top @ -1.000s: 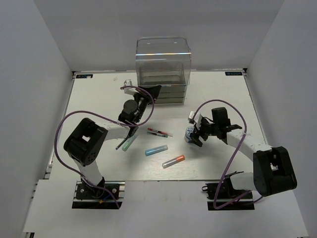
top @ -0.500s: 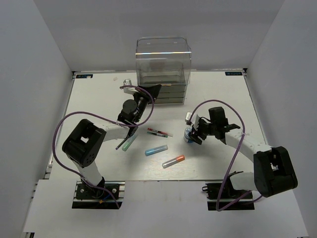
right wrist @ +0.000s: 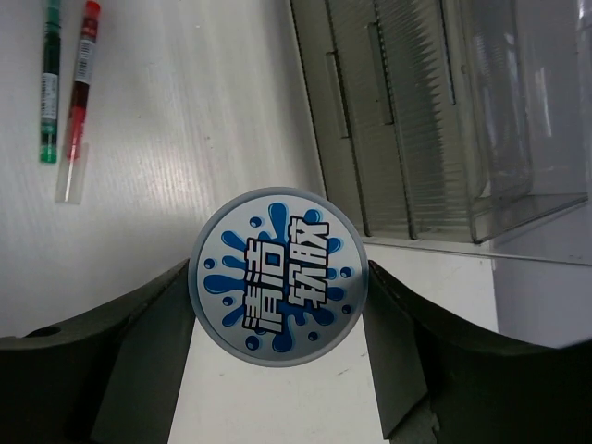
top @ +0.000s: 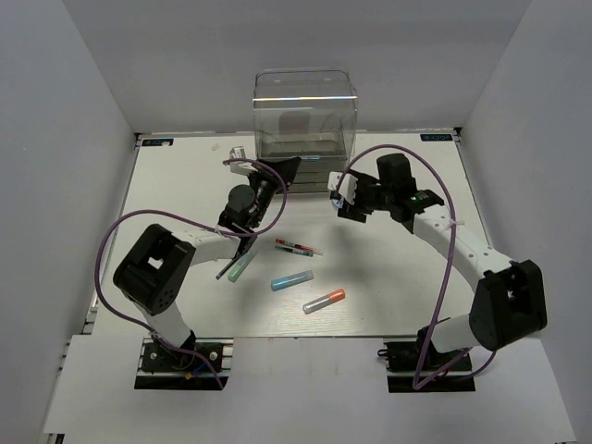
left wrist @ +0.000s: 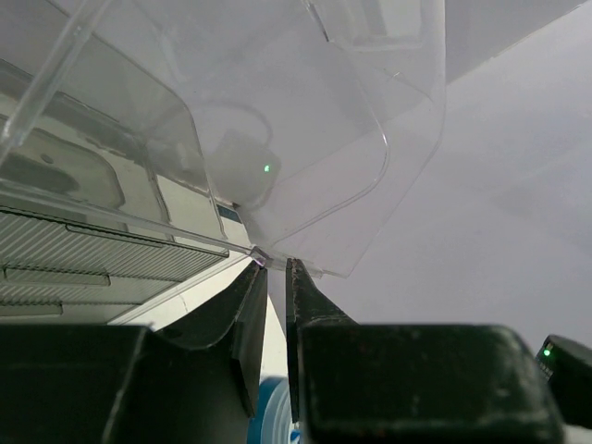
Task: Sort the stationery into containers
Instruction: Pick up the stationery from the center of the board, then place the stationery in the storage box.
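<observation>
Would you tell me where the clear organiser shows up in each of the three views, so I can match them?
Top external: the clear organiser stands at the table's far edge, near the centre.
Left wrist: its clear walls fill the upper left, just beyond the jaws.
Right wrist: it sits in the upper right.
Shared landmark: its ribbed drawer fronts.

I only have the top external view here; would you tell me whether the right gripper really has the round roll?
Observer: Yes; the right wrist view shows the right gripper closed on the round roll, a finger on each side.
Operator: What is on its face?
Observer: A blue splash print with white characters.
Operator: And the left gripper?
Observer: The left gripper is shut, its tips at an edge of the clear organiser.
</observation>
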You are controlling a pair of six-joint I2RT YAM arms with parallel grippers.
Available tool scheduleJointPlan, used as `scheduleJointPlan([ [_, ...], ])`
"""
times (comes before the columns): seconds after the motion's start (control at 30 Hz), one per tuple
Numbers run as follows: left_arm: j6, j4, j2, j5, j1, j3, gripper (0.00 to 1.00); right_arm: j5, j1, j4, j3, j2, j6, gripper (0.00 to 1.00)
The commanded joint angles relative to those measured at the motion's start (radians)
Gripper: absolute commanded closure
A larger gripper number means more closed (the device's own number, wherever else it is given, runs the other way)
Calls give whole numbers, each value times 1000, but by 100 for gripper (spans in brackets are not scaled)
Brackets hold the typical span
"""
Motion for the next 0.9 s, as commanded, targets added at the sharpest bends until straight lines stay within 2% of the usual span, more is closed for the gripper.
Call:
scheduleJointPlan([
  [0.0,13,36,-74,0,3,26,74,47,24,-7,89,28,-32,100],
  [0.17,13,25,-74,0,3,35,74,92,63,-21,177,54,-81,100],
  [0.33,13,16,-83,-10,3,44,74,125,90,-13,157,22,-192,100],
  [0.77,13,-18,-92,-19,3,53,74,149,129,194,27,-55,-500,100],
  [0.87,13,-18,-92,-19,3,53,74,145,129,313,-27,-61,-537,100],
])
